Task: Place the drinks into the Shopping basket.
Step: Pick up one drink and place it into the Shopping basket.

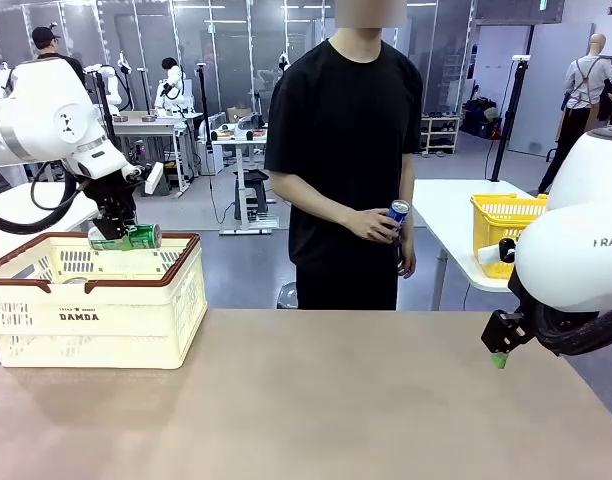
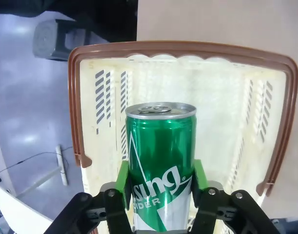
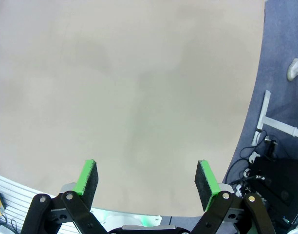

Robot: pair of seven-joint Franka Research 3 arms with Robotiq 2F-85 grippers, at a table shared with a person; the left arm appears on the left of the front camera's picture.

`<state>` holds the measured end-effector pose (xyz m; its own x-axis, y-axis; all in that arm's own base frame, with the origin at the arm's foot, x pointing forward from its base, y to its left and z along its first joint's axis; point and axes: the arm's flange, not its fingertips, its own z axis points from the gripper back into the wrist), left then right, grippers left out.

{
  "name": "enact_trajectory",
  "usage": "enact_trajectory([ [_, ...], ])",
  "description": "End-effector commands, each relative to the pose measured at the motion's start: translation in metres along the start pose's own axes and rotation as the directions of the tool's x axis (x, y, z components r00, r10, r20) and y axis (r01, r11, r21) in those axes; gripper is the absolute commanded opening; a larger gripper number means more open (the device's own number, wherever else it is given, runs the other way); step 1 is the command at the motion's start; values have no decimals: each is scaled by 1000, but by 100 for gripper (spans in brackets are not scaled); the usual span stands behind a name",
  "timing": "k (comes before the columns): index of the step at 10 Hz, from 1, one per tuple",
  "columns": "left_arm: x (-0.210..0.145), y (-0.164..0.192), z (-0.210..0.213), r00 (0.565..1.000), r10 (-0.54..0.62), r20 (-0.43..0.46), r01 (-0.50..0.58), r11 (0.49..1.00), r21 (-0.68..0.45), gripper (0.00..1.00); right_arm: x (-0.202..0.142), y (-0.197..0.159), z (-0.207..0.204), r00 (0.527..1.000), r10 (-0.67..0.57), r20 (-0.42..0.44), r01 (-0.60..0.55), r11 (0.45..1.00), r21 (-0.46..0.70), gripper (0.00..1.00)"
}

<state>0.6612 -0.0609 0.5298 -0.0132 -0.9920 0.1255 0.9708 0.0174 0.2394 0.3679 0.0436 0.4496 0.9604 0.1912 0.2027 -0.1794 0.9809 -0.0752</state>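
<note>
- Your left arm (image 1: pixel 46 125) was glossy white with rounded joint housings; a thick black cable (image 1: pixel 21 228) looped under it.
- Your right arm (image 1: pixel 576 240) was the same white, with grey lettering (image 1: pixel 608 242) cut off at the picture's edge.
- Your left gripper (image 2: pixel 161 178) had black linkage fingers, silvery pins (image 2: pixel 110 193) at the joints and green pads (image 2: pixel 123 178).
- Your right gripper (image 3: pixel 148 181) matched it: black links, silver pins, green-backed pads (image 3: pixel 88 181) with dark faces.
- The person (image 1: pixel 341 140) facing you wore a black short-sleeved T-shirt and black trousers.

The green can (image 2: pixel 161 156) is running off the left wrist view's bottom edge, while the person's hand (image 1: pixel 371 225) is half covering the blue can (image 1: pixel 397 212).
</note>
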Motion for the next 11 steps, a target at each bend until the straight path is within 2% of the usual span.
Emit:
enact_trajectory([
  [1, 4, 0, 5, 1000, 4, -6, -4, 1000, 9, 58, 0, -1, 1, 1000, 5, 1, -5, 1000, -2, 100],
  [3, 2, 0, 0, 1000, -2, 1, 2, 1000, 0, 58, 0, -1, 1, 1000, 5, 1, -5, 1000, -2, 100],
  [4, 2, 8, -9, 998, 53, -46, -53, 999, 3, 58, 0, -1, 1, 1000, 5, 1, -5, 1000, -2, 100],
  [11, -8, 1, -61, 1000, 3, 8, -3, 998, -68, 58, 0, -1, 1, 1000, 5, 1, -5, 1000, -2, 100],
])
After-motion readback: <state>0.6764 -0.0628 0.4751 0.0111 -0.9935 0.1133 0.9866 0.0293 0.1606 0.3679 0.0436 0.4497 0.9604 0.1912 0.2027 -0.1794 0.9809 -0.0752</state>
